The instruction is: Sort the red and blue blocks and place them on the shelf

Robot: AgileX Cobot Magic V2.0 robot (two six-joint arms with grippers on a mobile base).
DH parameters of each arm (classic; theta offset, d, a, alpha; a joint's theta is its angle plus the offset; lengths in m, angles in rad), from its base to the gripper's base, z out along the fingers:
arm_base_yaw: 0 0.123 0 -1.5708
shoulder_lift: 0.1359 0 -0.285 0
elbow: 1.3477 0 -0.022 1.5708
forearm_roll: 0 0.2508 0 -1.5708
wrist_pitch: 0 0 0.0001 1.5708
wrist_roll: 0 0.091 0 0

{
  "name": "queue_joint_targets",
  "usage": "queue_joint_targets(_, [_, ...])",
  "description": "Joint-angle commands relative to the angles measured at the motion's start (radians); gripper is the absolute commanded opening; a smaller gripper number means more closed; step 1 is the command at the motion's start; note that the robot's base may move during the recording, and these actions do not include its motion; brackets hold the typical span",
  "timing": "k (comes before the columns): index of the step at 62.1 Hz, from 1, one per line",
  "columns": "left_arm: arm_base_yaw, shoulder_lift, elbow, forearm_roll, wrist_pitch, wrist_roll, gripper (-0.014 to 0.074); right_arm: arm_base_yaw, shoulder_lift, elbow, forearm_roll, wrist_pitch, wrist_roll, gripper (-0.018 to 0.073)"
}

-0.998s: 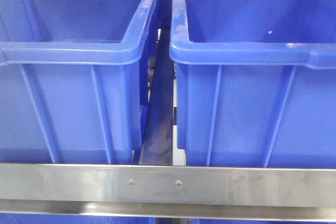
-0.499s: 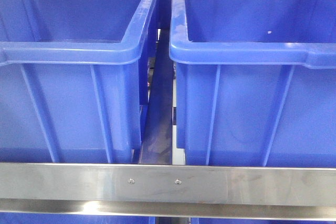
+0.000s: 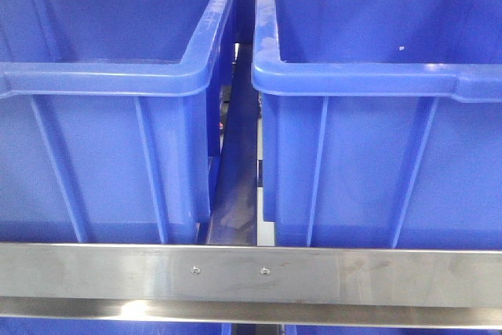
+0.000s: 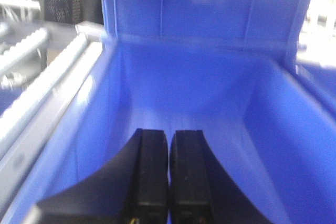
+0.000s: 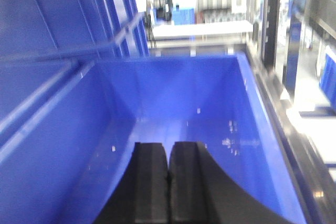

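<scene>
Brushed steel fills the bottom of the front view, where the shelf (image 3: 353,276) shows as a grey front rail with two small screws near its middle. Resting behind the rail are two large bins of smooth blue plastic with ribbed walls and rolled rims: the left bin (image 3: 102,154) and the right bin (image 3: 376,162), set side by side with a narrow dark gap between them at the centre of the frame. No hand is seen in this view.

At the lower centre of the left wrist view, the left hand (image 4: 169,150) is seen over a blue bin interior (image 4: 184,93), its black, flat-faced fingers pressed together with nothing between them. Pale roller track (image 4: 31,93) runs along the left edge.

At the lower centre of the right wrist view, the right hand (image 5: 169,166) is likewise pressed together and holds nothing, above a speckled bin floor (image 5: 199,124).

Neither block is seen in any view.
</scene>
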Motion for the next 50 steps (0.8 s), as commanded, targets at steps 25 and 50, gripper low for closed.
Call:
queue_joint_targets(25, [0.003,0.003,-0.031,-0.007,-0.112,0.0,0.0124,-0.005,0.005,-0.029,0.004,-0.006,-0.004,0.0061])
queue_joint_targets(50, [0.003,0.003,-0.031,-0.007,-0.112,0.0,0.0124,-0.005,-0.005,-0.022,0.004,-0.003,-0.004,0.0061])
